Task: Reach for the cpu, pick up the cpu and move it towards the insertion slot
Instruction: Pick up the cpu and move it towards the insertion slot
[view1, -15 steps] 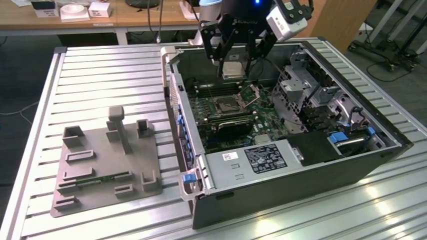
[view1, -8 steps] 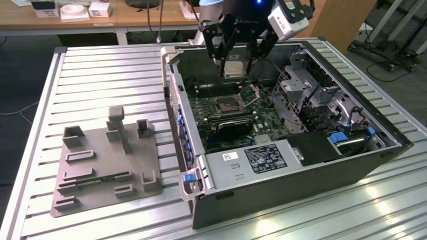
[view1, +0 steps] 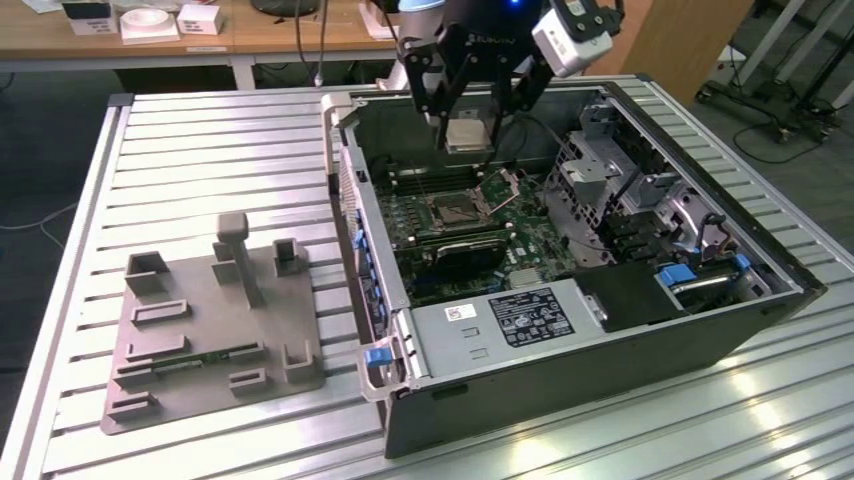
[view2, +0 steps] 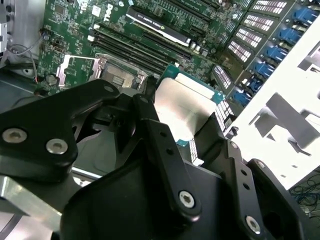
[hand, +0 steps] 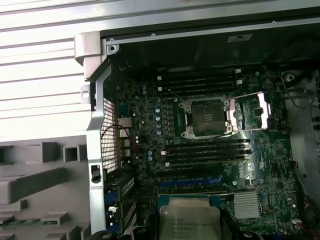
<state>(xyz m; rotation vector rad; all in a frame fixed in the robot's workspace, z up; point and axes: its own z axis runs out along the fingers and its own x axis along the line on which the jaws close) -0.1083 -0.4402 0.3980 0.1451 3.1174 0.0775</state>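
Observation:
My gripper (view1: 467, 137) hangs over the open computer case, shut on the cpu (view1: 467, 133), a small square chip with a silver top. The chip is held in the air, above and behind the insertion slot (view1: 454, 208) in the exterior view. The slot is a dark square socket with a shiny frame, and its metal bracket (view1: 507, 187) is swung open beside it. In the second wrist view the black fingers (view2: 150, 120) clamp the cpu (view2: 185, 105) on two sides, with the slot (view2: 116, 79) further off. The first wrist view shows the cpu (hand: 189, 220) near the picture's edge and the slot (hand: 206, 117) uncovered.
The case (view1: 561, 360) lies open on a slatted metal table (view1: 200, 150). Memory slots (hand: 205, 150) flank the socket, and a drive cage (view1: 607, 185) and power supply (view1: 527, 320) stand inside. A grey tray (view1: 200, 300) with a green memory stick (view1: 200, 362) sits on the exterior view's left.

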